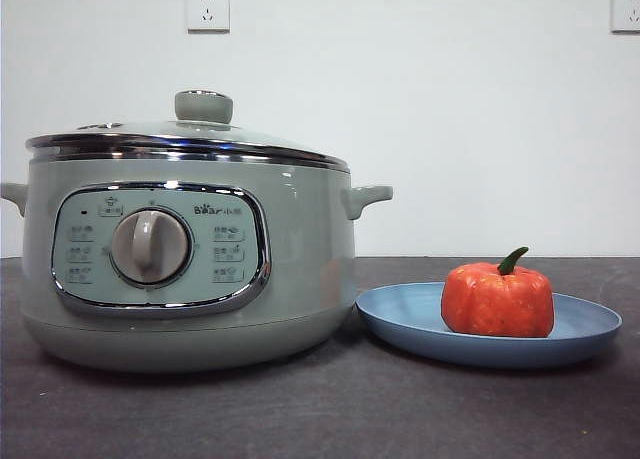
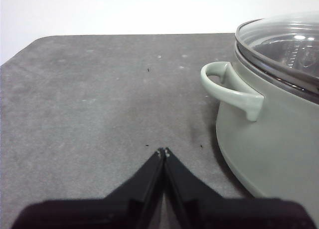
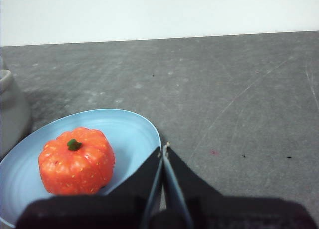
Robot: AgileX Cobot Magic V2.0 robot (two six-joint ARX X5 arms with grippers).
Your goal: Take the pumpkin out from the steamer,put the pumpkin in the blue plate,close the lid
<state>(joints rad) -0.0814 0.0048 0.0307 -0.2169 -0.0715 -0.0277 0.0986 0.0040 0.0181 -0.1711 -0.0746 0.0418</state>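
pumpkin (image 1: 497,299) on plate (image 1: 400,319): done | lid (image 1: 185,137) on steamer (image 1: 300,249): done | left pincer (image 2: 163,151), right pincer (image 3: 164,148): closed, empty (nothing left, apparently)

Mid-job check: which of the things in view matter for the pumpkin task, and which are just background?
Belongs to the job:
- pumpkin, sitting in the blue plate
- steamer, beside the plate
- lid, closed on the steamer
- left gripper and right gripper, both shut, holding nothing

Just there:
- two wall sockets
- the dark table
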